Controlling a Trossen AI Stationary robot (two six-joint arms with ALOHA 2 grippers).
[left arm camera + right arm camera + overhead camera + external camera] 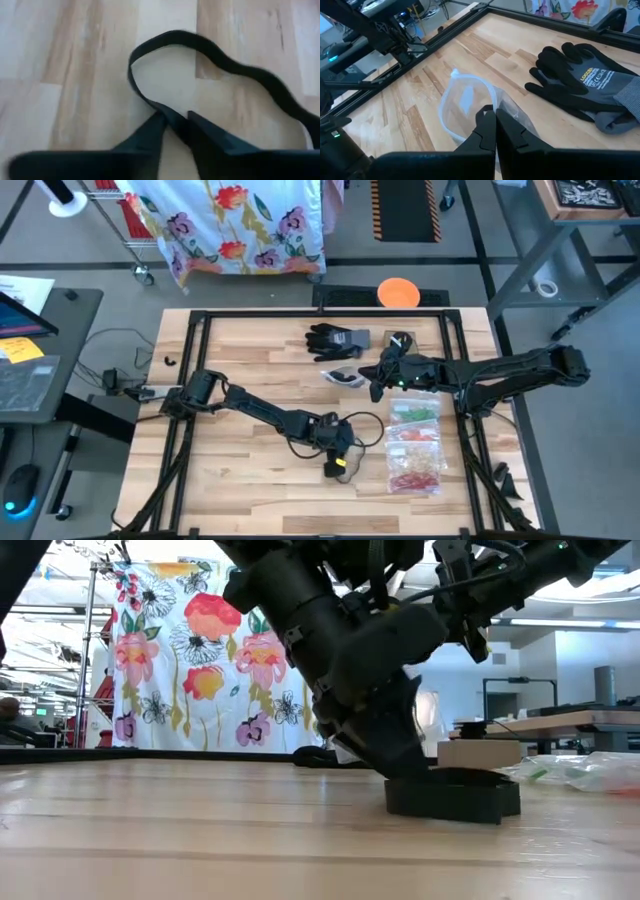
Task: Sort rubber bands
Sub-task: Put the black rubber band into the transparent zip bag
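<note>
Three filled bags (415,442) beside the left gripper (175,125) suggest most sorting is done, while its fingers pinch a black rubber band (220,65) lying ahead; the shut right gripper (495,120) holds an open bag (465,107).

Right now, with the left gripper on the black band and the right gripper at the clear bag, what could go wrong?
1. The left gripper pinches only a thin edge of the black rubber band, so the band might slip out when lifted.
2. The right gripper holds the clear bag by its rim only; the opening looks wide, but a drop could still miss it.
</note>
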